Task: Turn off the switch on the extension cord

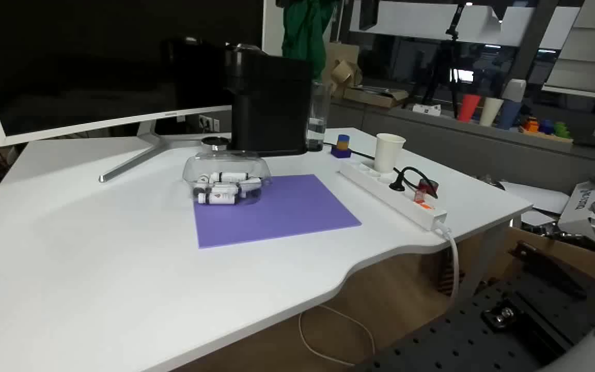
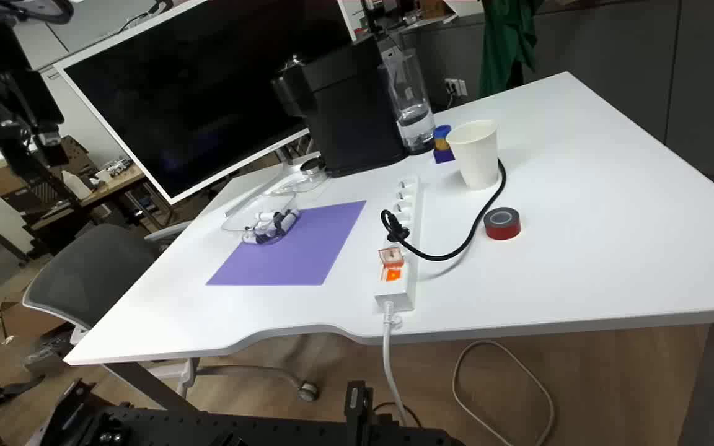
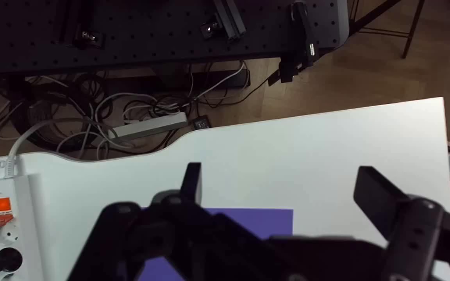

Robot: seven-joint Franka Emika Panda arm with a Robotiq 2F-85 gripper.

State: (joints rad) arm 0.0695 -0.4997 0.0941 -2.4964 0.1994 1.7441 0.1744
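The extension cord is a long white power strip that lies on the white table in both exterior views (image 1: 388, 198) (image 2: 411, 272). It also shows at the left edge of the wrist view (image 3: 29, 222). Its orange switch (image 3: 2, 204) looks lit and sits at the end where the white cable enters; both exterior views show it too (image 1: 425, 206) (image 2: 393, 274). A clear red cover (image 2: 391, 256) stands raised beside the switch. My gripper (image 3: 279, 187) is open and empty, above the table. In an exterior view the gripper (image 2: 19, 139) is high at the left, well apart from the strip.
A black plug (image 2: 398, 233) sits in the strip, its cable looping across the table. A white paper cup (image 2: 476, 155) and red tape roll (image 2: 502, 224) stand beside the strip. A purple mat (image 1: 277, 217), clear box of small bottles (image 1: 228, 178) and black machine (image 1: 271, 103) are nearby.
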